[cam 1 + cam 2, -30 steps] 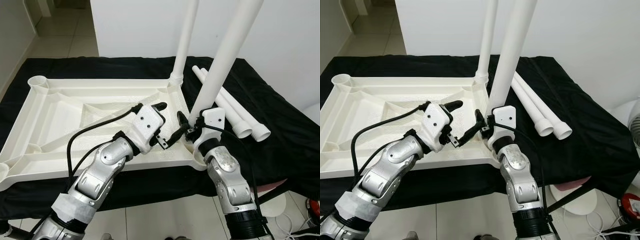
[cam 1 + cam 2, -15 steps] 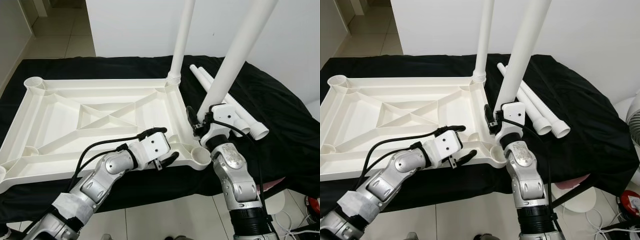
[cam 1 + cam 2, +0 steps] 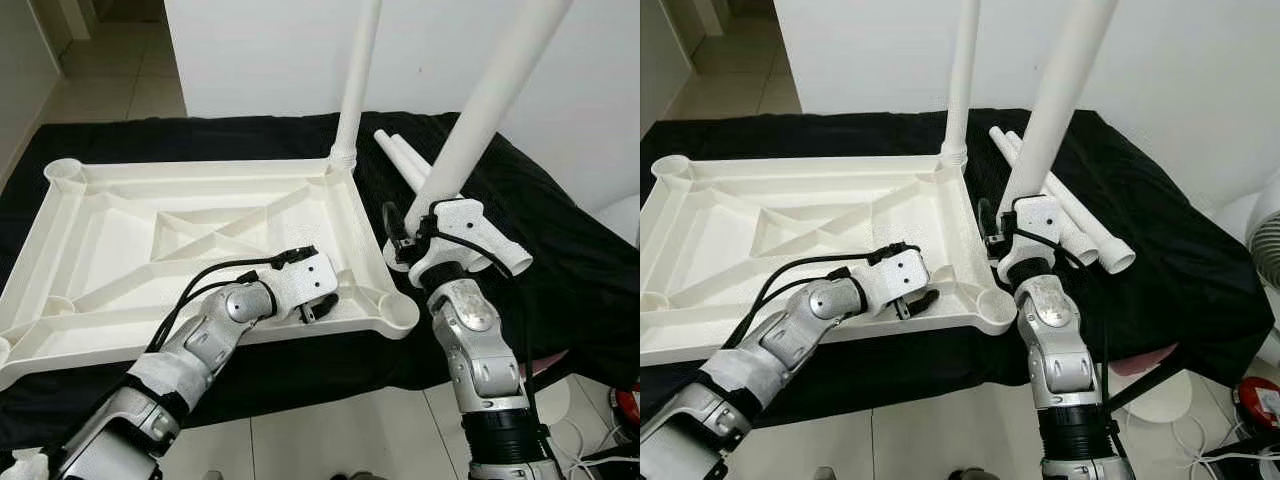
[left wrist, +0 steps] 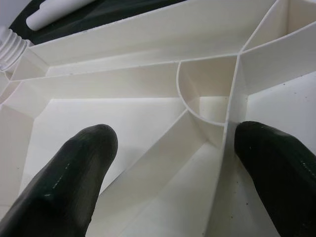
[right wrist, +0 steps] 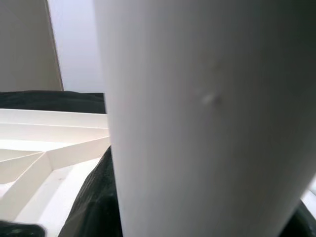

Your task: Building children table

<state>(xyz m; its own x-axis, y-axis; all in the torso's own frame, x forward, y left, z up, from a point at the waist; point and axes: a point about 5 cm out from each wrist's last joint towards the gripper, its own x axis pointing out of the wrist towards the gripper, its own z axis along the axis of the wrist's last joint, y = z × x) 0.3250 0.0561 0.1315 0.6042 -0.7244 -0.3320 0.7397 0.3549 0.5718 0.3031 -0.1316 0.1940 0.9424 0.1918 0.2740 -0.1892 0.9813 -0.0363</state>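
Black-cloth desk [image 3: 560,250]: right gripper [image 3: 410,245] fingers clamp leg [image 3: 490,110], left gripper [image 3: 320,300] fingers spread empty over tabletop [image 3: 200,220]; keep leg upright, centre over corner socket [image 3: 400,315].

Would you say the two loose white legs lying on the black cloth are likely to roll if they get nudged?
Probably yes: the loose legs are smooth round tubes, so a sideways nudge could roll them. The black cloth may slow them. They look rigid and hollow, so likely light.
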